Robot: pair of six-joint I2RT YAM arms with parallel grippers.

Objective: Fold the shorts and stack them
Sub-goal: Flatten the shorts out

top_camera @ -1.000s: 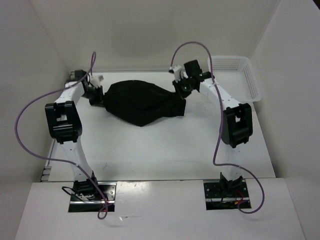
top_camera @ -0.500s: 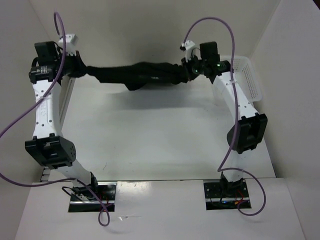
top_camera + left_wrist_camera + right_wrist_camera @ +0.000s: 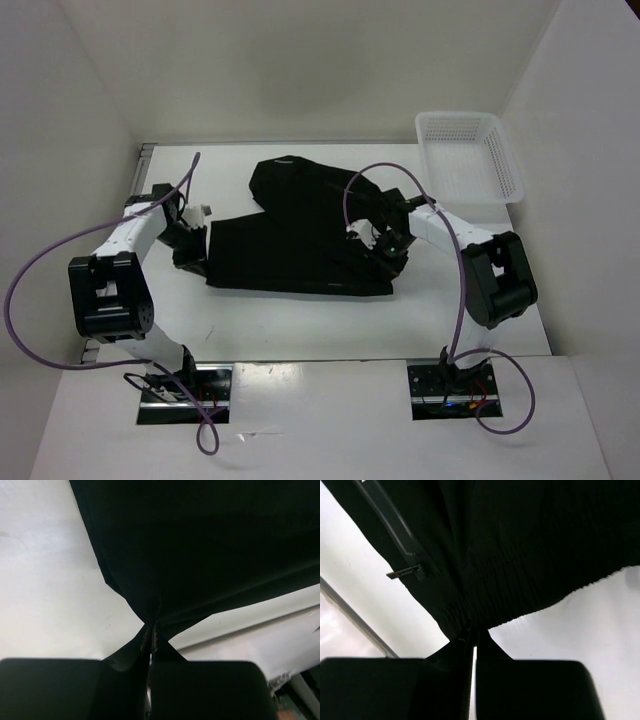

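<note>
I have the shorts (image 3: 300, 240) partly on the table (image 3: 300, 325), near edge held just above it, long axis left to right between my arms, left gripper (image 3: 192, 250) clamped on their left edge, right gripper (image 3: 386, 256) clamped on their right end, neither arm nearer

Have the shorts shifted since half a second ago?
Yes. The shorts came down and toward the near side: before, stretched in the air level with the white basket; now being lowered onto the table, nearer than it.

Shorts (image 3: 300, 255) matt black cloth; basket (image 3: 468, 158) white plastic mesh.
</note>
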